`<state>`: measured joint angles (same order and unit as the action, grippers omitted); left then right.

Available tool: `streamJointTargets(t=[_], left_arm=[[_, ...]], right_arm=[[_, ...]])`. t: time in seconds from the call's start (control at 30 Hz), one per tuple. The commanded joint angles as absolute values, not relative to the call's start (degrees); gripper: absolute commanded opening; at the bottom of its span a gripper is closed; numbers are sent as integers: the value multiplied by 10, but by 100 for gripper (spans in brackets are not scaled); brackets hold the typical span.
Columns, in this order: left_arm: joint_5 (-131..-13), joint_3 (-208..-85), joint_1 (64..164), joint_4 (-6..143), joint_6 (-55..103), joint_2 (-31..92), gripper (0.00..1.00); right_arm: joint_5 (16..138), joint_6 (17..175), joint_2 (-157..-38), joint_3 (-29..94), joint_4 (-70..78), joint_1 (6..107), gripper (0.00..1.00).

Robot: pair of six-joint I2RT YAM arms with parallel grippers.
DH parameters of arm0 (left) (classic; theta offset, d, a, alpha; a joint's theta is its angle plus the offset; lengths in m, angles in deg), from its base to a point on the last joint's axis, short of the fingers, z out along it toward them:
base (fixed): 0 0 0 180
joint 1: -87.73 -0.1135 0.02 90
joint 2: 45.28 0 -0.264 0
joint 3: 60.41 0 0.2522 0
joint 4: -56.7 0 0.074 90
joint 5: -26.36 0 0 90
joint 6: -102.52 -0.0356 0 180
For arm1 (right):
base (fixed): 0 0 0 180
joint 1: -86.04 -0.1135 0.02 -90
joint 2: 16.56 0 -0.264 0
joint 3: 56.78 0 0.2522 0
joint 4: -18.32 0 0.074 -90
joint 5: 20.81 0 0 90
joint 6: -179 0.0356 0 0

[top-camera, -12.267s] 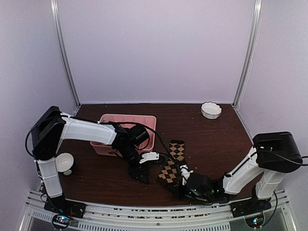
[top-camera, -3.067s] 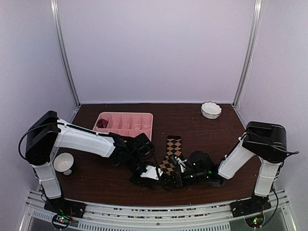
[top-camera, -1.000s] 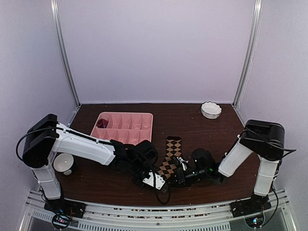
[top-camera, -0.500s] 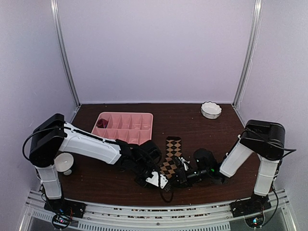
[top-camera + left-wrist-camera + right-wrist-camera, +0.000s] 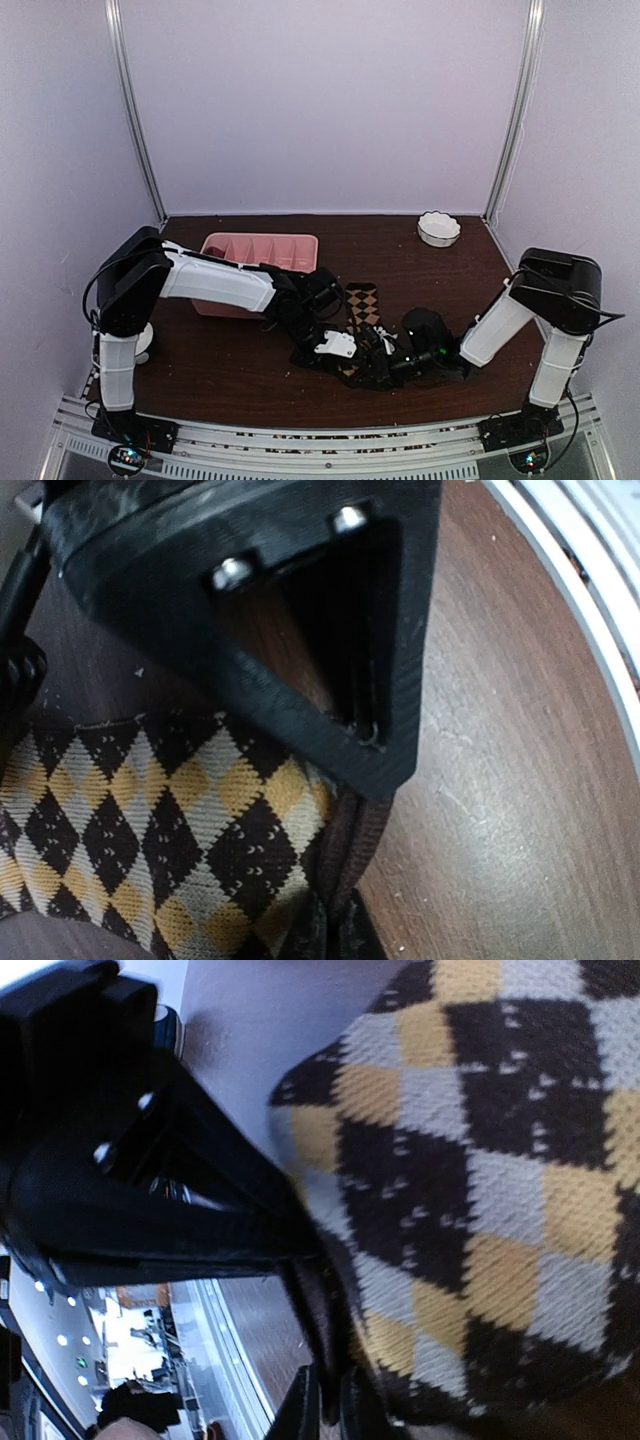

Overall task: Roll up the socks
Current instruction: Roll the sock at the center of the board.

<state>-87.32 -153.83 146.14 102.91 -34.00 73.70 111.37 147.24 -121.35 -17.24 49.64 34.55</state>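
Observation:
A brown-and-tan checkered sock [image 5: 362, 303] lies lengthwise on the dark table, its near end lifted between both grippers. My left gripper [image 5: 350, 358] comes in from the left and is shut on the sock's dark brown edge; the left wrist view shows that edge [image 5: 352, 852] running down into the left gripper [image 5: 336, 942]. My right gripper [image 5: 373, 364] meets it from the right. In the right wrist view the checkered sock [image 5: 480, 1160] fills the right part of the frame, and the right gripper [image 5: 330, 1410] pinches the same dark edge. The two grippers almost touch.
A pink divided tray [image 5: 262, 250] stands behind the left arm, close to its forearm. A white scalloped bowl [image 5: 438, 228] sits at the back right. A white cup [image 5: 143, 342] shows behind the left arm's base. A metal rail [image 5: 330, 440] runs along the near edge.
My left gripper has moved up and right onto the sock's near end and shut on its edge. The left arm has swung back toward the tray. The right gripper has barely moved.

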Motion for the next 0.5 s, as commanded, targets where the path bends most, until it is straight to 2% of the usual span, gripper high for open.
streamJointTargets(t=[0.0, 0.2, 0.4, 0.43, 0.47], left_arm=[[-918, -1565, 1450, 1143, -309, 790, 0], [-997, -1616, 1447, 1242, -289, 839, 0], [-1083, -1664, 1431, 1341, -263, 887, 0], [-1092, -1675, 1430, 1360, -264, 899, 0], [-1096, -1686, 1430, 1372, -260, 909, 0]], right_arm=[[1053, 1386, -1180, -167, 318, 336, 12], [938, 1290, -1065, -179, 240, 311, 28], [710, 1171, -908, -225, 174, 208, 43], [684, 1167, -894, -232, 166, 196, 50], [663, 1164, -884, -241, 159, 187, 76]])
